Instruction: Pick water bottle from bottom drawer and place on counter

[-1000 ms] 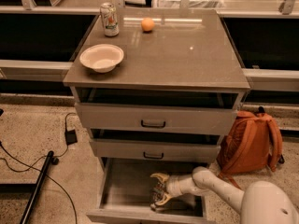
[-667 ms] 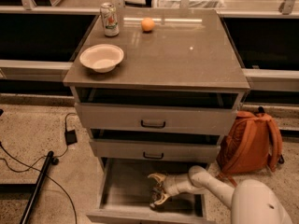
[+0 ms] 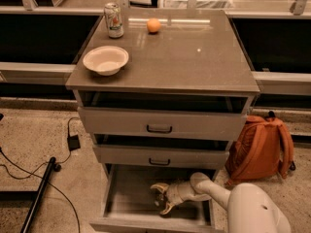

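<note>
The bottom drawer [image 3: 129, 200] is pulled out and shows its plain grey floor. My gripper [image 3: 161, 199] is down inside it, near the middle, with my white arm [image 3: 214, 191] reaching in from the right. Its two tan fingers [image 3: 157, 187] are spread apart, pointing left. I cannot make out the water bottle; only a small dark patch shows between the fingers. The counter [image 3: 189, 57] is the glossy grey-brown cabinet top above.
On the counter stand a printed drink can [image 3: 114, 20], an orange [image 3: 153, 25] and a white bowl [image 3: 105, 59], all towards the left. Two upper drawers are slightly open. An orange backpack [image 3: 260, 147] leans at the right. Cables and a black pole [image 3: 41, 193] lie on the floor at the left.
My gripper has moved a little to the left inside the bottom drawer. Nothing on the counter has moved.
</note>
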